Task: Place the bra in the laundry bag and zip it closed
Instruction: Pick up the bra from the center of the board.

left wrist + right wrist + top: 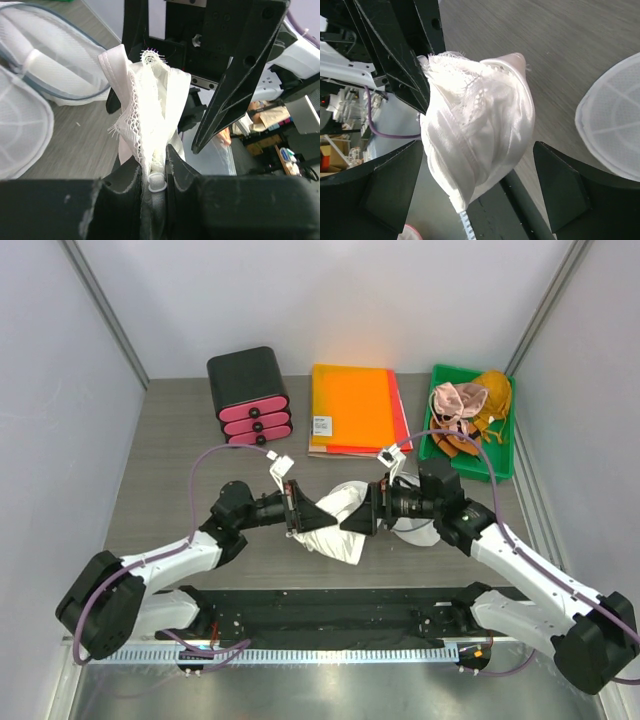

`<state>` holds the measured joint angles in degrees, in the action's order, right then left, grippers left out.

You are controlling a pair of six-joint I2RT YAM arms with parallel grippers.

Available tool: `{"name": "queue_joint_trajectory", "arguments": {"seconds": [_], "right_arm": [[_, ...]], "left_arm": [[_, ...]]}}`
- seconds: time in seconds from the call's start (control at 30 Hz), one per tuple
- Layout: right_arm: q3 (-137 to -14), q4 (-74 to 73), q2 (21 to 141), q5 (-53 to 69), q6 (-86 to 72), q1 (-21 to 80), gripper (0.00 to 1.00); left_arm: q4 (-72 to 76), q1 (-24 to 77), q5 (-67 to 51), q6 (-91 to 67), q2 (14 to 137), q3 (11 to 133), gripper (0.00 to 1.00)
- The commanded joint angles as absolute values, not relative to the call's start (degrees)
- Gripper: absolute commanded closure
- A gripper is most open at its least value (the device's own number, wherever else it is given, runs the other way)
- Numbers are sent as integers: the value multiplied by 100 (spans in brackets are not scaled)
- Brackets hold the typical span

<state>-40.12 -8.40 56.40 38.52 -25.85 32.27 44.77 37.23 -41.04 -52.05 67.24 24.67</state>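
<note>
Pinching the bra [150, 110] is the left gripper [158, 157] — right gripper [477, 150] spread wide, apparently flanking it.

The top view is showing two arms, with the left gripper [293, 508] and the right gripper [362, 510] making two grippers at mid-frame. Two purple cables [200, 475] are looping above them. One white bra [475, 125] is appearing at the centre of both wrist views, and one laundry bag [50, 62] is presenting two mesh halves. Along the upper edge of the top view, one black drawer unit [246, 375] is carrying three pink drawers [255, 406], one folder stack [352, 405] is showing one orange top cover, and one green bin [503, 468] is holding two garments, one pink [458, 398] and one orange-brown [492, 398].
</note>
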Motion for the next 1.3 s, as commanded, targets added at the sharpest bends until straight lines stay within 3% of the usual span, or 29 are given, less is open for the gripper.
{"name": "queue_joint_trajectory", "arguments": {"seconds": [0.0, 0.23, 0.37, 0.43, 0.47, 0.53, 0.57, 0.63, 0.67, 0.77, 0.83, 0.87, 1.0, 1.13, 1.27], "right_arm": [[-3631, 190, 5318, 4411, -3216, 3234, 5], [-2778, 1678, 5080, 4676, -4280, 3234, 26], [-2716, 1881, 5089, 4632, -4395, 3234, 54], [-2690, 1977, 5107, 4649, -4508, 3234, 63], [-2681, 2030, 5098, 4641, -4544, 3234, 75], [-2672, 1969, 5019, 4501, -4535, 3234, 90], [-2681, 1647, 4992, 4396, -4474, 3226, 93], [-2742, 1259, 4896, 4097, -4342, 3226, 97], [-2742, 944, 4869, 4009, -4229, 3226, 99], [-2733, 345, 4685, 3588, -4114, 3199, 99], [-2751, 37, 4597, 3368, -4078, 3112, 99], [-2777, -348, 4492, 3157, -4069, 3077, 99], [-3136, -1421, 4219, 2263, -3702, 2936, 99], [-3760, -2564, 4113, 1303, -3393, 2787, 99], [-4446, -3574, 4096, 555, -3208, 2733, 99]], "left_arm": [[5088, 3885, -4386, -5212, 6890, 2786, 94], [5388, 3929, -4368, -5432, 7084, 3005, 94], [5580, 4043, -4561, -5537, 7338, 3138, 94], [5634, 4069, -4562, -5572, 7383, 3138, 94], [5686, 4069, -4553, -5590, 7400, 3129, 93], [5695, 4061, -4430, -5634, 7400, 3103, 87], [5652, 4061, -4343, -5634, 7366, 3085, 73], [5451, 4069, -4018, -5503, 7199, 3076, 54], [4884, 4061, -3860, -5371, 7111, 3111, 34], [3592, 4052, -3131, -4844, 6611, 3269, 16], [2913, 4008, -2457, -4589, 6173, 3410, 14], [2248, 3973, -2200, -4414, 6031, 3462, 8], [636, 3736, -767, -4386, 5476, 3734, 5], [-455, 3656, -273, -4377, 5633, 3902, 19], [-598, 3647, -360, -4447, 6274, 3832, 31]]}}
